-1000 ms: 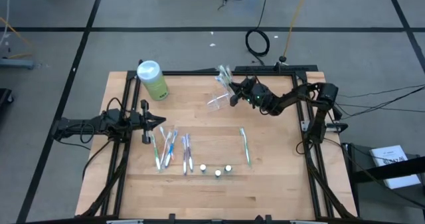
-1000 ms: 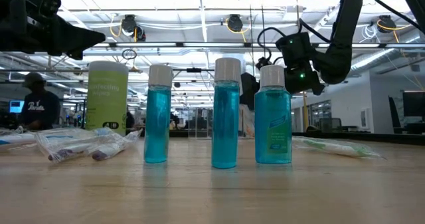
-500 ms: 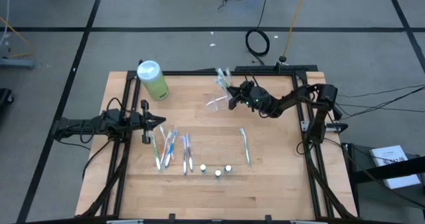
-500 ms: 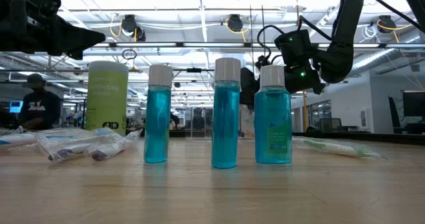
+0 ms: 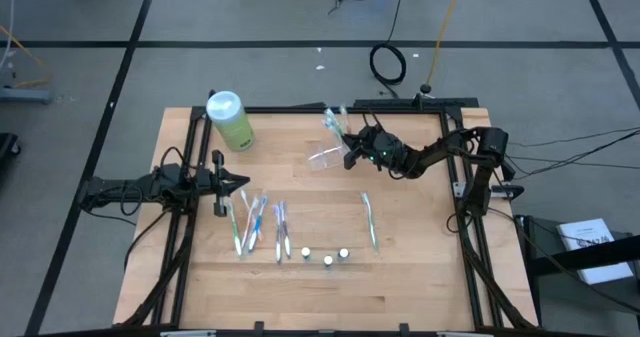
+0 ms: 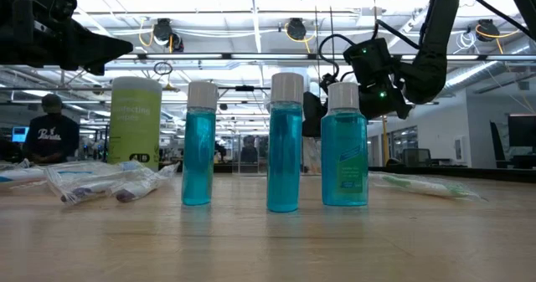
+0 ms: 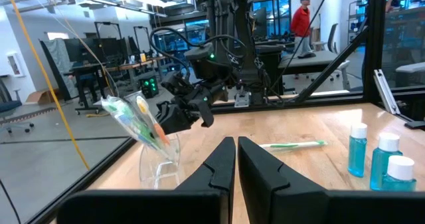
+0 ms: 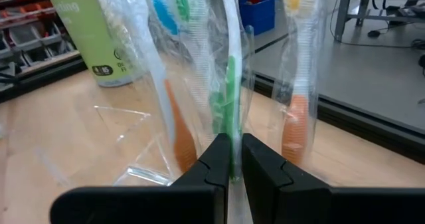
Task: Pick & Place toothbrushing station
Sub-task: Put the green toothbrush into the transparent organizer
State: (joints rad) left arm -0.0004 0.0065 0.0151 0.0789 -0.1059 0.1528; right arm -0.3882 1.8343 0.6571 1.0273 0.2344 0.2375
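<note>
The toothbrushing station (image 5: 324,158), a small clear holder, stands on the wood table at the far middle. Wrapped toothbrushes (image 5: 334,119) stick up out of it, leaning. My right gripper (image 5: 347,149) reaches in from the table's right, just above the holder's rim (image 7: 159,143), and is shut on the wrapped green toothbrush (image 8: 230,84). My left gripper (image 5: 243,183) waits shut and level at the table's left edge, holding nothing. My right gripper pinches the wrapped green toothbrush low on its handle (image 8: 230,141) between its two fingers. The fingers come about level from the table's right and lie across the handle. The brush stands tilted in the holder, which rests on the table. The fingers hide the exact spot.
A light-green bottle (image 5: 230,120) stands at the far left. Several wrapped toothbrushes (image 5: 255,222) lie left of centre, and a single green one (image 5: 370,220) lies to the right. Three blue bottles (image 6: 285,144) with white caps stand near the front. People show in the room beyond.
My right gripper has crept a little toward the table's front, staying shut. The toothbrush tops have shifted with it, while the holder's base stays where it was.
</note>
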